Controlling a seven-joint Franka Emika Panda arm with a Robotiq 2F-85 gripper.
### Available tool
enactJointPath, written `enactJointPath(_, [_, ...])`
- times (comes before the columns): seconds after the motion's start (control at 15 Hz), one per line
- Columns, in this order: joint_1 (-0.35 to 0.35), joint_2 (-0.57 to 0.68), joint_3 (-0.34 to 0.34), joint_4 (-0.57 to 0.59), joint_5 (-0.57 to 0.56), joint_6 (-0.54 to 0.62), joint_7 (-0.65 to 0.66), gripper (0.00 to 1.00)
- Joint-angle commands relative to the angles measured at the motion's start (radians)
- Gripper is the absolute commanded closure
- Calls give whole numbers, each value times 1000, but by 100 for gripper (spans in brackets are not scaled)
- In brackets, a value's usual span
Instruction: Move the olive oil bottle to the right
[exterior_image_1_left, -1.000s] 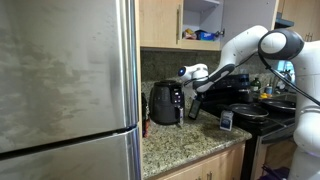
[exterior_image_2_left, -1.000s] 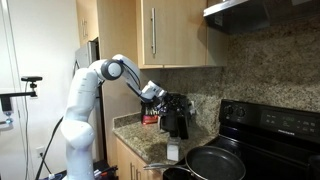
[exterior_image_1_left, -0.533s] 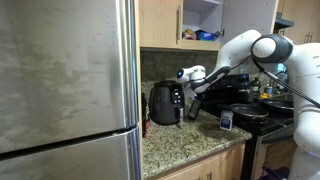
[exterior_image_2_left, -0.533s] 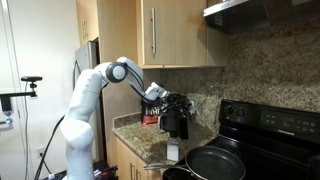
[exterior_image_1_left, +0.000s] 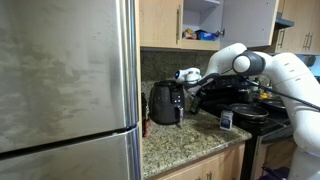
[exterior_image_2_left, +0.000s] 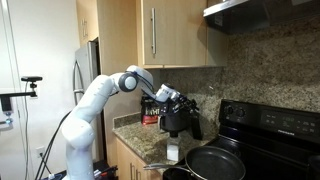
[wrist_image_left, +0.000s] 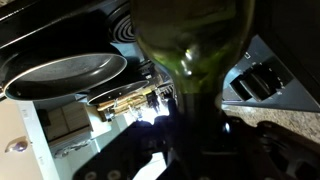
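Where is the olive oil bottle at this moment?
In an exterior view the olive oil bottle is just beside the black air fryer, on the side towards the stove, with the gripper at its top.

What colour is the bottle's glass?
The olive oil bottle is dark green glass, clearest in the wrist view.

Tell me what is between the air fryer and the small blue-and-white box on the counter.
The olive oil bottle is held up there, with the end effector at it, between air fryer and box; an exterior view shows it.
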Motion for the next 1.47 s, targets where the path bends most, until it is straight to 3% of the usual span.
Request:
enactJointPath(0.0, [3,115,-26,215,55,-95,-27,91])
enactJointPath(0.07, [2,129,-30,252,80,-124,-42,91])
enactJointPath(0.13, [9,77,-30,124,51,-61,-7,91])
enactJointPath(0.2, [9,90,-34,144,58,-69,-13,66])
enactJointPath(0.33, [10,91,-35,142,56,-68,-12,66])
enactJointPath(0.4, [11,91,-35,143,56,-68,-12,91])
enactJointPath(0.93, [17,257,-102,491,69,-247,-44,91])
enactJointPath(1.4, [9,386,-135,762,123,-464,-364,91])
